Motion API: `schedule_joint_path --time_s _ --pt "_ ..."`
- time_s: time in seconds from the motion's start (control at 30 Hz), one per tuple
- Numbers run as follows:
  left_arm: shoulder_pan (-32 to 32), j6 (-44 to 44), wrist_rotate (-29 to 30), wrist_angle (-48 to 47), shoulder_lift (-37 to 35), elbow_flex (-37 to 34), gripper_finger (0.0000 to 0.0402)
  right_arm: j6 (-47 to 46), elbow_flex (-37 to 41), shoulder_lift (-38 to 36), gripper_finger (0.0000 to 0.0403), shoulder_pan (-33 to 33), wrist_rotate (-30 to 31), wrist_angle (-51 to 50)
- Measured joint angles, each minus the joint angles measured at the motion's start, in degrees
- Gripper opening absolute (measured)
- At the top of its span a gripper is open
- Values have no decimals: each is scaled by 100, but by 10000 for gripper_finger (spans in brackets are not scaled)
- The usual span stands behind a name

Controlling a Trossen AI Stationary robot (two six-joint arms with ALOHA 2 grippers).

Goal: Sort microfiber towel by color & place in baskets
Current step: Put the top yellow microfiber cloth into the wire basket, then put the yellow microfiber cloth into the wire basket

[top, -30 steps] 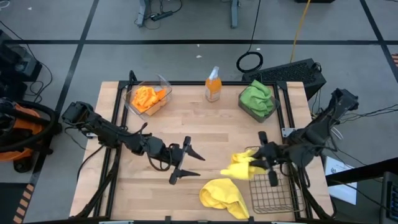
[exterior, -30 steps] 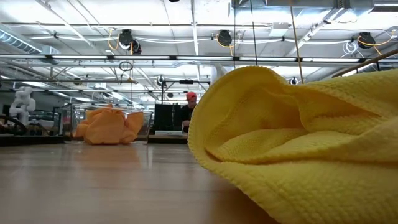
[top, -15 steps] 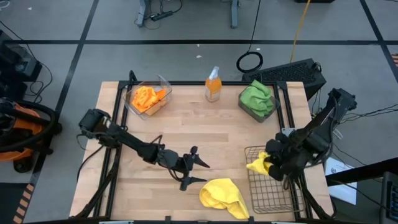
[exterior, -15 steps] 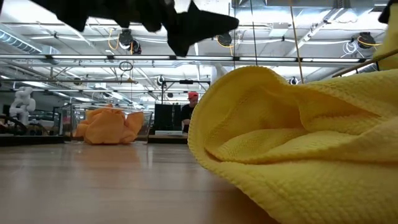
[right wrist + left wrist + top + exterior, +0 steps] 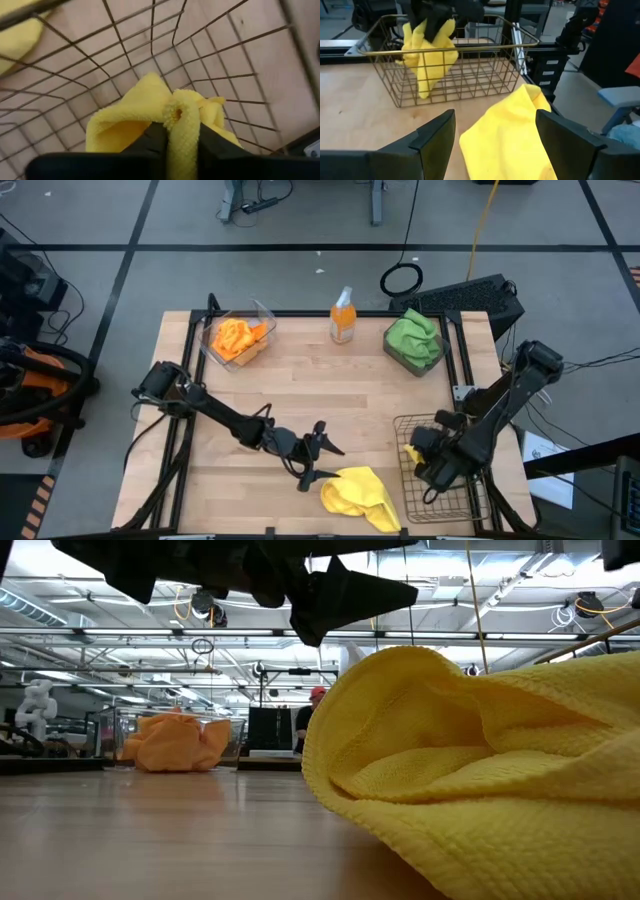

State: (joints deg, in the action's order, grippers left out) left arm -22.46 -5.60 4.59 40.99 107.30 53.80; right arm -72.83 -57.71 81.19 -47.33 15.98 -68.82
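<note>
yellow terry cloth is pinched between the right gripper's point(image 5: 175, 142) fingers, a fold of the held towel point(image 5: 150, 117) bunched up between the two pads. i read that as a loosening hold on a ridge of fabric, the fingers starting to open. the rest hangs limp inside the wire basket point(image 5: 432, 480), above its floor as far as i can tell.

left gripper point(image 5: 495, 132): fingers spread wide, nothing between them, hovering just beside the loose yellow towel point(image 5: 357, 493) that lies crumpled on the wood table point(image 5: 300, 380) near its front edge, close beside the wire basket.

handling notes, my judgement:
- cloth is soft, light, no stiffness at all; it drapes and will drag or snag on the mesh if moved sideways.
- not slippery; looped weave grips the pads well.
- not fragile, so a hard pinch is fine.
- best hold on the loose towel: a raised fold at the top of the heap, pinched from above, so that the whole piece lifts in one go.

elsewhere: orange towels point(image 5: 236, 337) sit in the clear basket point(image 5: 258, 315) at the back left, green towels point(image 5: 415, 335) in the dark basket point(image 5: 405, 360) at the back right, spray bottle point(image 5: 343, 317) between them.
</note>
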Motion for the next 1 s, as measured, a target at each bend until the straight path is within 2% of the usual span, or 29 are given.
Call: schedule_joint_path --time_s 0.23,0.4,0.53,0.63,0.77,0.87,1.0 --pt "-136 -5 -2 -27 286 164 281 -64 0 202 177 2 -489 409" --pt "-169 -169 -2 -102 322 164 281 -265 -4 -239 266 2 -723 457" --pt "-185 -298 -243 -126 322 164 281 -279 -4 -734 318 -84 -752 742" --pt "-229 -219 -464 -166 322 164 281 -37 -5 -1085 339 -144 -734 1080" --pt "-315 42 -493 -310 322 164 281 220 -7 -1419 347 -229 -626 1595" --pt "-356 342 -480 -413 322 164 281 677 -9 -1520 347 -248 -197 2053" --pt "-384 730 -440 -398 432 162 281 1740 -9 -1524 342 -269 352 2839"
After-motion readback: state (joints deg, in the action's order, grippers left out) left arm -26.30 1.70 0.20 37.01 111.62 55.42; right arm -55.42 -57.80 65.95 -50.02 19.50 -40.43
